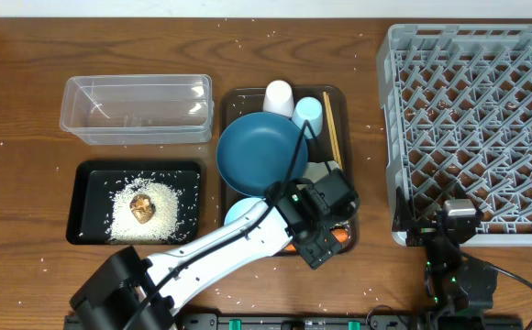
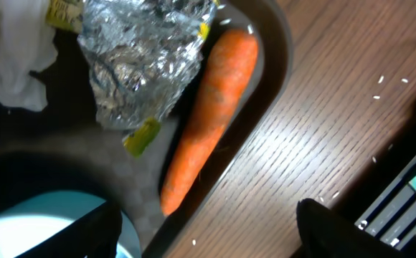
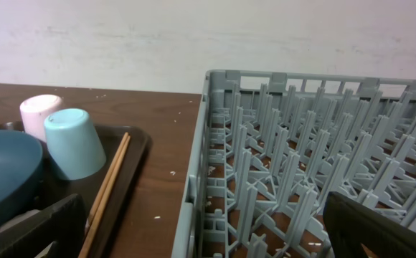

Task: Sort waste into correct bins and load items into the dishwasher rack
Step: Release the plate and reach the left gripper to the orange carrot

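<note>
You've got two cups: one white cup (image 1: 279, 96), one light-blue cup (image 1: 309, 112). One dark-blue plate (image 1: 261, 154), one pale bowl (image 1: 239, 213), one pair of chopsticks (image 1: 332, 133), all on one brown tray (image 1: 244, 93). Two bins toward the left edge: one clear tub (image 1: 136, 108), one black tray (image 1: 90, 170) holding one brown lump (image 1: 141, 207). One rack (image 1: 472, 128) at the right edge. One carrot (image 2: 211, 118), one foil (image 2: 140, 54), one tissue (image 2: 11, 50). One wrapper (image 2: 142, 136), though possibly two scraps.

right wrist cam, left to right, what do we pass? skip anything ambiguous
small white cup → light-blue cup → chopsticks → dishwasher rack. The dark-blue plate at the left edge overlaps the cups, so it is left out.
</note>
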Action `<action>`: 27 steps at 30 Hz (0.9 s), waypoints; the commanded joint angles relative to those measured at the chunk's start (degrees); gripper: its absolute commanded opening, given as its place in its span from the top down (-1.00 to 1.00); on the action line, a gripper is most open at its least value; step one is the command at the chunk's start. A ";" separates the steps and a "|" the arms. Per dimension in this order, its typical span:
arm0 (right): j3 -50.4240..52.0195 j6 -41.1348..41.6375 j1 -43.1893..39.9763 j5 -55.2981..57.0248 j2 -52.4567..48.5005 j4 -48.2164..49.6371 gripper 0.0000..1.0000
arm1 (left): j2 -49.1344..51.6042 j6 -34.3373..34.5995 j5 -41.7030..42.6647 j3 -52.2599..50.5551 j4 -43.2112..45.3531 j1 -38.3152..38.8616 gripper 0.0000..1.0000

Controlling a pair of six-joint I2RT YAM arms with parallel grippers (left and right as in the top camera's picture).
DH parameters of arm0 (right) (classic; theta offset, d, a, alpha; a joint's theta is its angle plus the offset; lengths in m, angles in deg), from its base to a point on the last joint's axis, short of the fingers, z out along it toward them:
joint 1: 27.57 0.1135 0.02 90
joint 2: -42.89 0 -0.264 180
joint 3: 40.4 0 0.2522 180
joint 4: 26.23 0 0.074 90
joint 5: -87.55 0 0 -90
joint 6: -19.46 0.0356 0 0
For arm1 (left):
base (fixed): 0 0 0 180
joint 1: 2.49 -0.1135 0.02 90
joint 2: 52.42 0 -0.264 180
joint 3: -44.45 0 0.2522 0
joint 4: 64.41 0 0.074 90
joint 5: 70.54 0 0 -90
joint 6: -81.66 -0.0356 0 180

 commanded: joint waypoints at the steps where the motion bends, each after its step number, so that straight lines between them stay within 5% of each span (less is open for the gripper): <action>1: 0.07 -0.09 -0.48 -0.07 0.15 -0.22 -0.98 | 0.57 -5.01 -1.11 -0.59 1.09 0.76 -0.54; 27: 0.07 -0.09 -0.48 -0.07 0.15 -0.22 -0.99 | 5.11 -6.43 -3.43 -7.74 12.70 0.98 -0.38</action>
